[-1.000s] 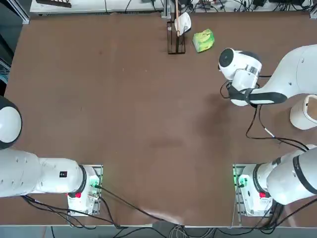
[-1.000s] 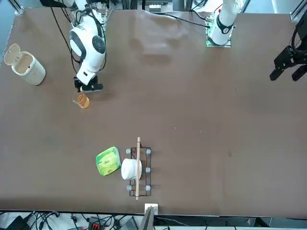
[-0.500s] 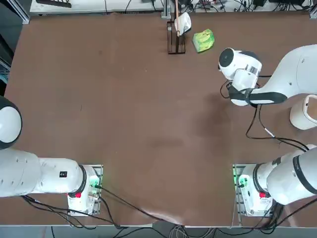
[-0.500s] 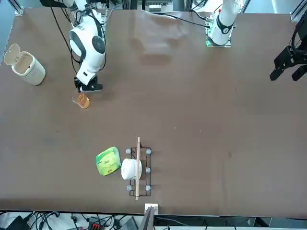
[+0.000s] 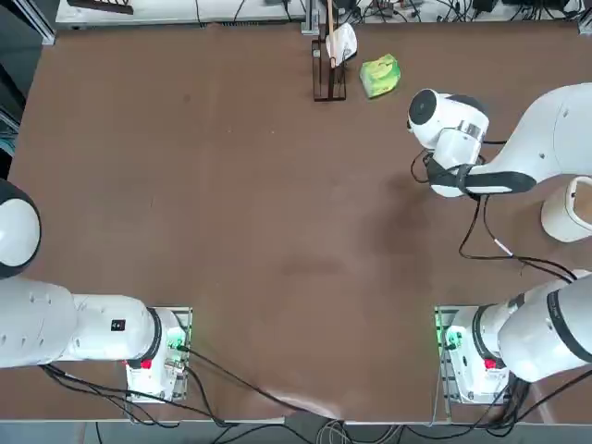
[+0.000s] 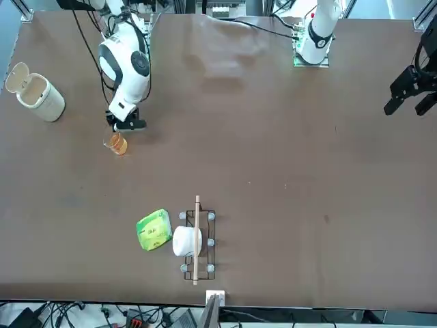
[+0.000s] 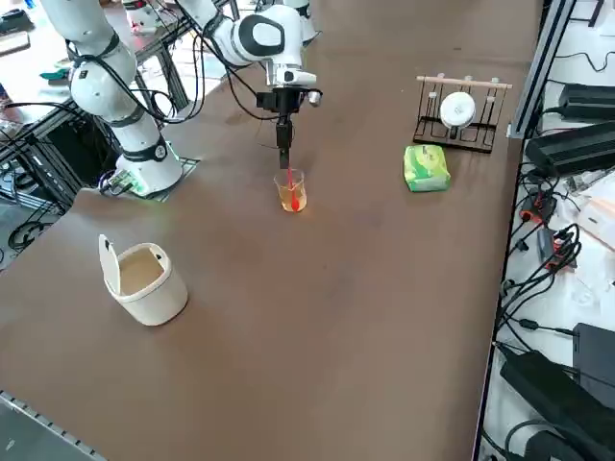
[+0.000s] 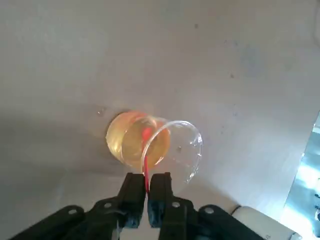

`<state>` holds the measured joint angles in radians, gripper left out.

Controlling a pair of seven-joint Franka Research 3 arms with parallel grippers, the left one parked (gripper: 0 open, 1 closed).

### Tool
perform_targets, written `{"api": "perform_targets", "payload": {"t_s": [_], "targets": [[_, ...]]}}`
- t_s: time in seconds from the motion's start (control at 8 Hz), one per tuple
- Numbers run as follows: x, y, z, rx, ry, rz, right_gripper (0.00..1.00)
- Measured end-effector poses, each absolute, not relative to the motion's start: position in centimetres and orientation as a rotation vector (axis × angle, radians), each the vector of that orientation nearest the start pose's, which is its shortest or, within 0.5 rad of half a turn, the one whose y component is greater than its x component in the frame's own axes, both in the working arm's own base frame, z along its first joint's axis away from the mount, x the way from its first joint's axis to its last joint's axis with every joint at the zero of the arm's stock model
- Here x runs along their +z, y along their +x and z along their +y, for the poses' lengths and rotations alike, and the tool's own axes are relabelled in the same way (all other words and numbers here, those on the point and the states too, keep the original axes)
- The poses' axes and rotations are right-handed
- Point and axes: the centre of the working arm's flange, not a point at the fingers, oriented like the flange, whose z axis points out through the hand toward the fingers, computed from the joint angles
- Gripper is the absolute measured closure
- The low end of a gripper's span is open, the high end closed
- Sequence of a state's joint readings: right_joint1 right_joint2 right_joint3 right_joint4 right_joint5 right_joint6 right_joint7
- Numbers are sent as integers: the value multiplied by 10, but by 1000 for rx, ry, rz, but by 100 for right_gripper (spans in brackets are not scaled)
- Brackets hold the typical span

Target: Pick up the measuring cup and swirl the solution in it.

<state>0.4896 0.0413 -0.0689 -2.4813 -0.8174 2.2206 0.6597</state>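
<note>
Right now the right pincer (image 8: 146,192) pinches a thin red rod (image 8: 146,167) dipping into the measuring cup (image 8: 160,150), which stands on the surface (image 7: 384,288); lifting could tip it and spill the solution (image 8: 131,140).

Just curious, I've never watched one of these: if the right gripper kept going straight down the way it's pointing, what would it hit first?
The right gripper points down at the measuring cup. Its fingers are pinched on the near rim, so they already meet the glass. Pushing on, it would likely press the cup into the table.
</note>
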Motion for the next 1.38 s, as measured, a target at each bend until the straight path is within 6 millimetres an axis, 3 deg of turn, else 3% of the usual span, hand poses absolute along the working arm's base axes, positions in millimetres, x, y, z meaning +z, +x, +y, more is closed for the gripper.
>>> {"api": "perform_targets", "payload": {"t_s": [0.38, 1.38], "targets": [[262, 421, 163, 85, 2476, 447, 98], [274, 442, 151, 65, 2692, 279, 98]]}}
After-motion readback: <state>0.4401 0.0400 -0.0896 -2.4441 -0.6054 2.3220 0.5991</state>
